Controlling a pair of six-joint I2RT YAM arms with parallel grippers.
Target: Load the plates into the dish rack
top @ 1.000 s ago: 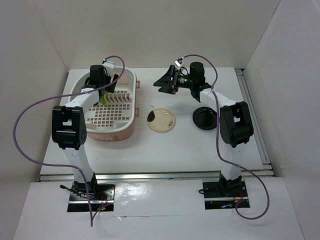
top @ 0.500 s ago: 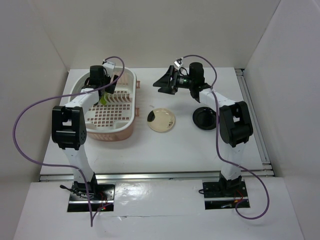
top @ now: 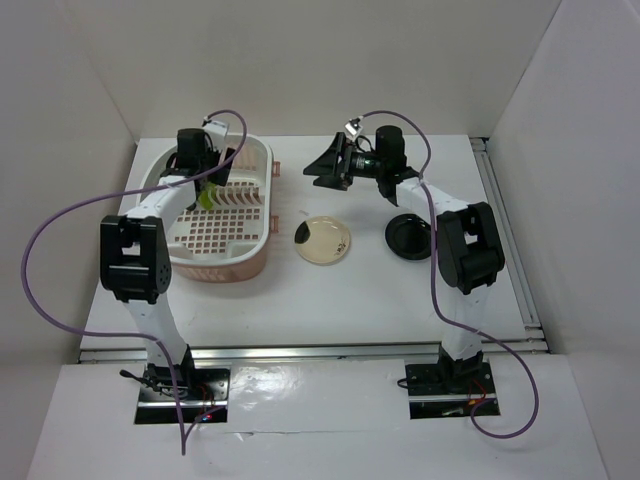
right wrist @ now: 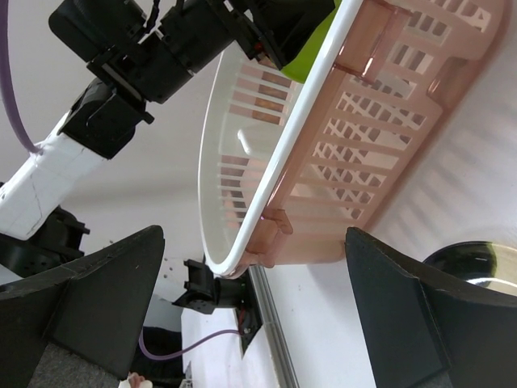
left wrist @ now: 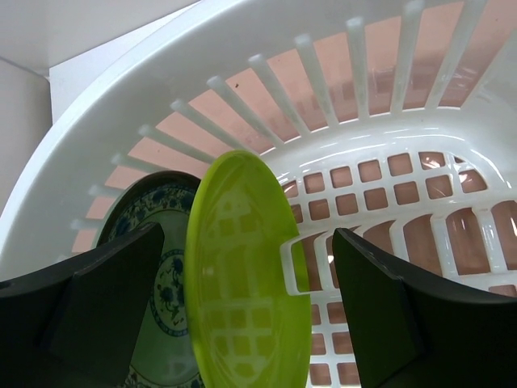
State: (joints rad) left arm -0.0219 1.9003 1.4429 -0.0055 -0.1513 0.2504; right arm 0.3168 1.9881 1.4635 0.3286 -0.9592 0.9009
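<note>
The pink dish rack (top: 230, 268) sits at the left of the table. Inside it, a lime green plate (left wrist: 246, 275) stands on edge in the white grid insert (left wrist: 388, 162), with a blue patterned plate (left wrist: 153, 259) upright just behind it. My left gripper (left wrist: 250, 323) hangs open over them, straddling the green plate with a gap on both sides. A cream plate with a dark blotch (top: 323, 240) and a black plate (top: 410, 236) lie flat on the table. My right gripper (top: 325, 165) is open and empty, raised behind the cream plate and pointing left at the rack (right wrist: 380, 121).
White walls close in the table on three sides. A metal rail (top: 505, 230) runs along the right edge. The left arm (right wrist: 145, 56) leans over the rack's far end. Purple cables loop off both arms.
My right gripper has drifted slightly left toward the rack, and the left arm has shifted a little. The plates have not moved.
</note>
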